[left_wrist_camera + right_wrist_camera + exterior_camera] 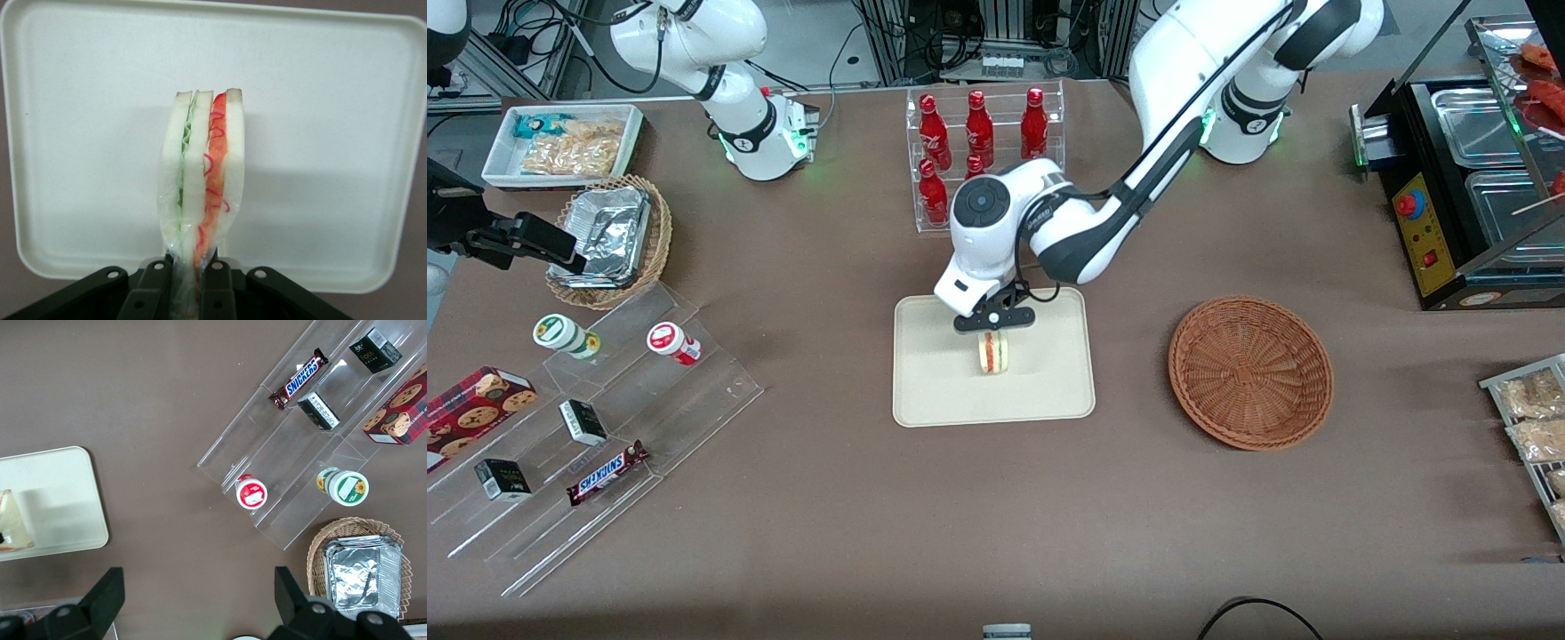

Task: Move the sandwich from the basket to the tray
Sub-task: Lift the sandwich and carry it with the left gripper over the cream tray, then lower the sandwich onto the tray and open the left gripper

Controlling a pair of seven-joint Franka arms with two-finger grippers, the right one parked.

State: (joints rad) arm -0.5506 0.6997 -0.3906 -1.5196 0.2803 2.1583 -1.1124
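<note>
**Sandwich gripped over the tray, basket empty**

Left arm's gripper (993, 331) is over the middle of the cream tray (925, 391), fingers clamped on the sandwich (992, 353). Sandwich stands on edge, cut side facing the front camera, filling layers showing. Wrist view: the black fingers (155, 293) pinch one end of the sandwich (203, 167), which is in clear wrap; white bread slices with green filling on one side, red-orange on the other. The tray (333, 100) fills the background there. Cannot tell if the sandwich bottom touches the tray or hangs just above it.

The reddish-brown wicker basket (1251, 371) sits beside the tray toward the working arm's end of the table, well apart from it, nothing in it.

Clear rack of red bottles (980, 142) stands farther from the front camera than the tray. Toward the parked arm's end: foil-lined tan basket (609, 238), white bin of snack packets (565, 142), stepped acrylic display (596, 436) with a Snickers bar (607, 472), cookie box (471, 409), small cartons and cups.
</note>
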